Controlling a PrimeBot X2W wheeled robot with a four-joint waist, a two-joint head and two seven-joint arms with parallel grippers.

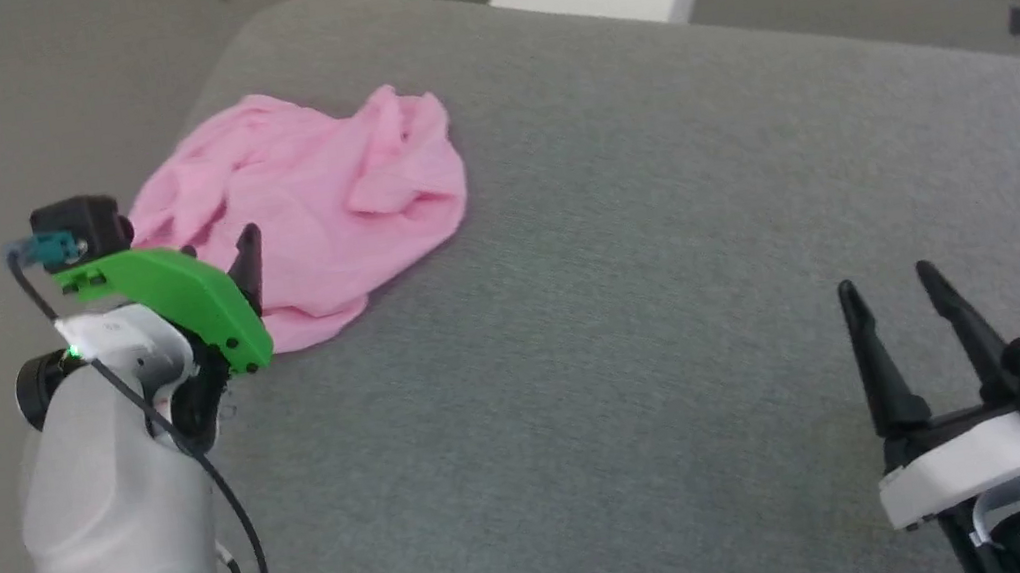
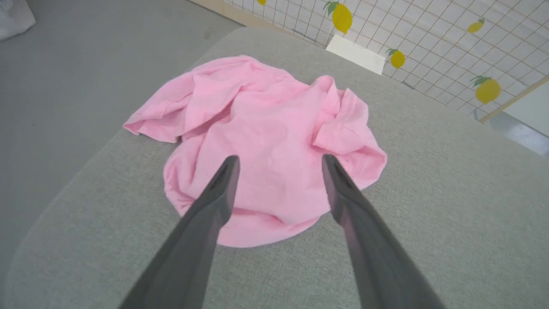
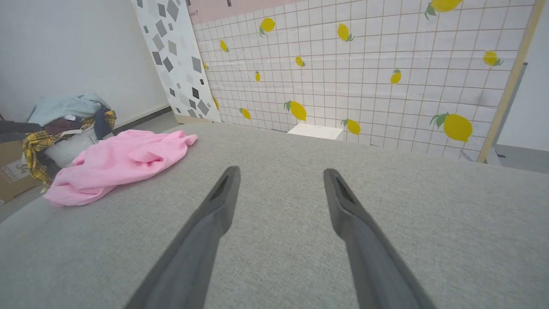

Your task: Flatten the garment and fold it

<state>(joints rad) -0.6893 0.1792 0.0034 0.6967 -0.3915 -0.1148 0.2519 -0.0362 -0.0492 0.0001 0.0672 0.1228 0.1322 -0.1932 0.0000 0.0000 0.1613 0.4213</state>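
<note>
The left gripper [image 2: 279, 161] stands with its jaws spread wide and nothing between them. The garment [image 2: 266, 141] lies directly ahead of and beneath the two fingertips. It is a crumpled pink heap on the grey padded surface [image 1: 625, 310], bunched into folds at the far side. From the wrist view, the near rounded edge of the cloth falls between and just behind the fingertips, and a loose flap lies just beyond the right-hand tip. The tips hover well above the fabric and do not touch it. The right gripper [image 1: 885, 279] is also wide open and holds nothing. Its fingers sit over bare grey surface, and the garment lies well apart from it, off to the left of its jaws and further ahead. Beyond the far edge of the surface, straight ahead of the right jaws, a white block [image 3: 316, 131] stands against a lemon-patterned grid wall [image 3: 364, 64]. A pile of clothes [image 3: 64, 116] sits past the garment to the left.
</note>
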